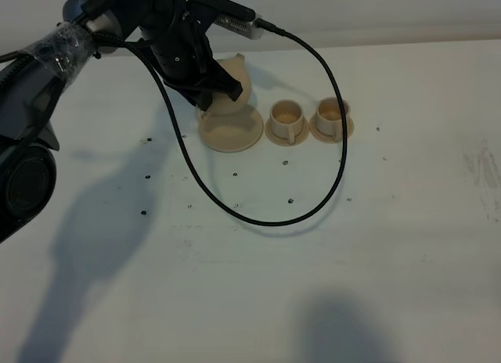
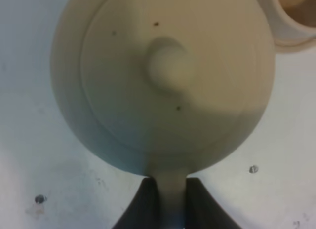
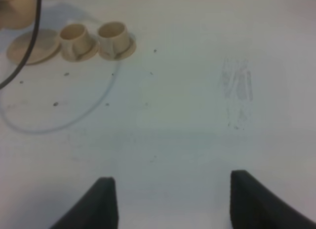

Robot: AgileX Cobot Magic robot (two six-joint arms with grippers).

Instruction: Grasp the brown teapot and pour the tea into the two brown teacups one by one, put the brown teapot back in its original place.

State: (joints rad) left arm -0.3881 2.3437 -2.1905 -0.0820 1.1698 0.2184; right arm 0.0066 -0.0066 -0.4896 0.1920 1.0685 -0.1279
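- My high camera sits off the arms and looks steeply down on the white table (image 1: 376,285). It is far enough back to take in the brown teapot (image 1: 239,81), the wide saucer (image 1: 231,132) and the two teacups (image 1: 286,116).
- My left wrist camera faces straight down on the teapot's lid, so near that the pot fills the view.
- My right wrist camera looks slantwise across the table from well back, sharing saucer and cups with the high view.

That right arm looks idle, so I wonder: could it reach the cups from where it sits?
Probably yes: the right gripper is open and bare table lies between it and the cups, though the black cable loops close.
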